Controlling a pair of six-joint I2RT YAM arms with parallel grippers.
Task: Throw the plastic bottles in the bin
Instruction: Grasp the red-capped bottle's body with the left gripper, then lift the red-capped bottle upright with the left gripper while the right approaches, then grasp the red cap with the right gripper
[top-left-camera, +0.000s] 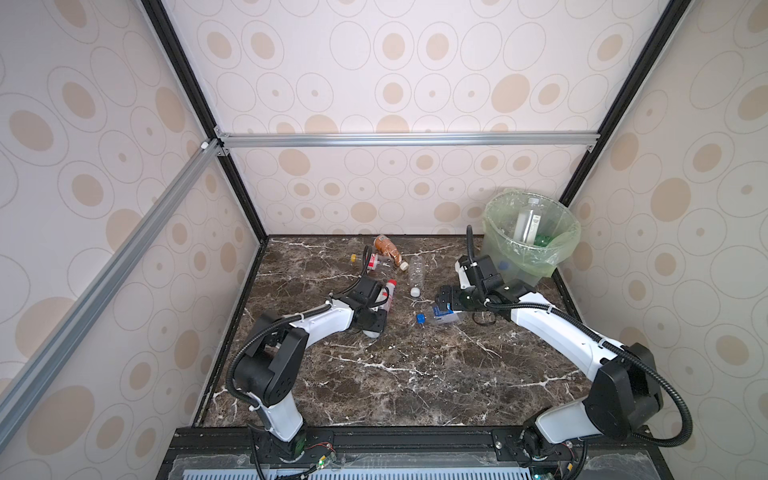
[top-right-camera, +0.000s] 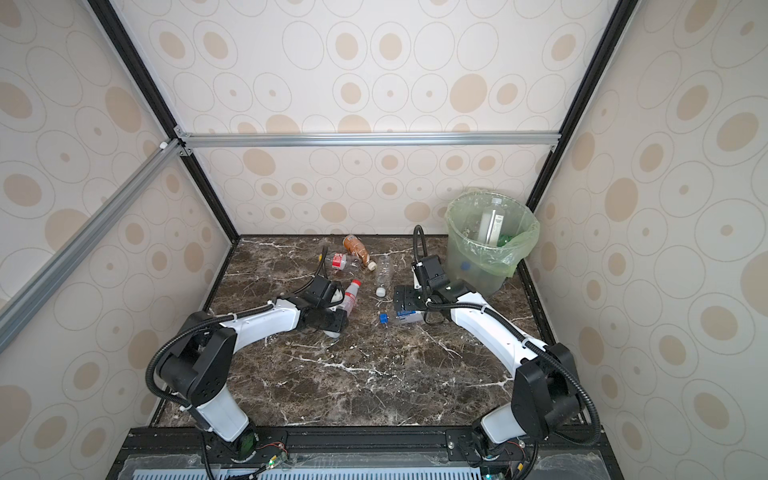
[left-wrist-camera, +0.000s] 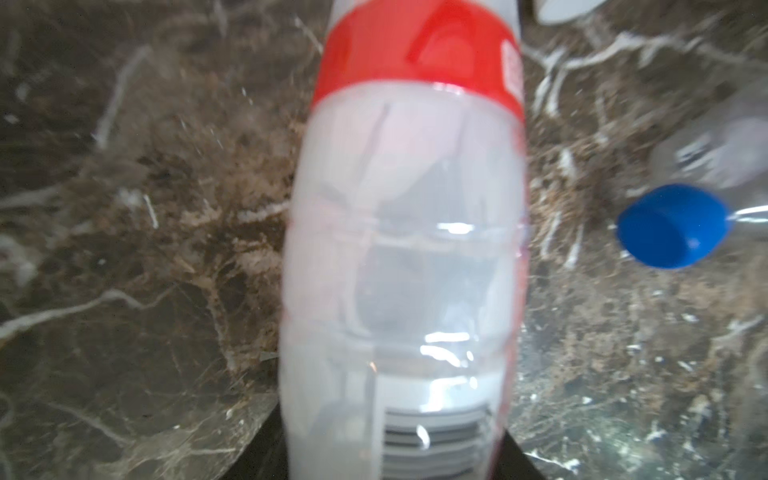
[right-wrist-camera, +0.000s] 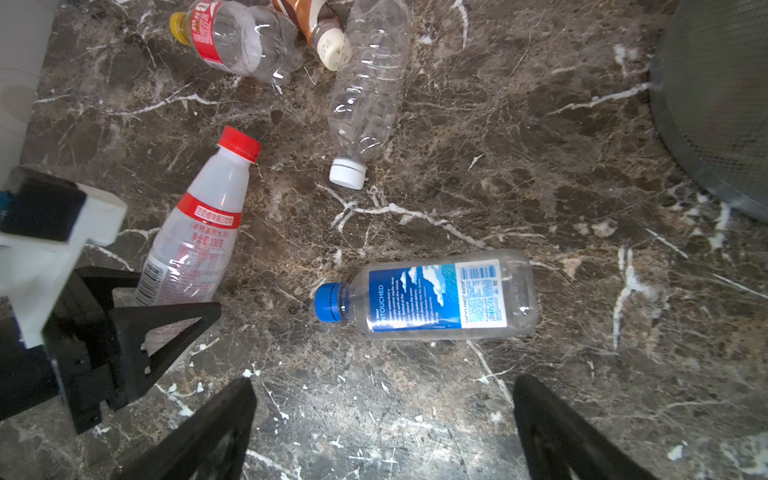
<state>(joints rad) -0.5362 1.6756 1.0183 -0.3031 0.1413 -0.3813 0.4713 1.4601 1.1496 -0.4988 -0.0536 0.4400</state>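
Bottles are the whole story here, and most of those I can count are not binned yet. The bin (top-left-camera: 496, 249) stands at the far right corner of the marble table (top-left-camera: 395, 374). Inside it I can make out a tall clear bottle (top-left-camera: 527, 222) leaning against the wall and something green (top-left-camera: 542, 240) lower down. Whether more lie beneath, I cannot tell.

Five bottles lie out on the table. Three sit in a loose cluster at the far middle: a brown-labelled bottle (top-left-camera: 386, 247), a yellow-capped bottle (right-wrist-camera: 237, 39) just beside it, and a white-capped bottle (right-wrist-camera: 365, 91) with no label to their right.

Nearer, on the left, the red-capped bottle (right-wrist-camera: 199, 232) seems to rest on the marble. The left gripper (right-wrist-camera: 166, 299) is set around its lower end, jaws pressed against both sides, so I judge the grasp made and the lift not yet.

To the right the blue-labelled bottle (right-wrist-camera: 436, 295) lies on its side, untouched. The right gripper (right-wrist-camera: 384, 382) hovers over it, jaws spread wide and empty.

By my reckoning all five have yet to go to the bin.
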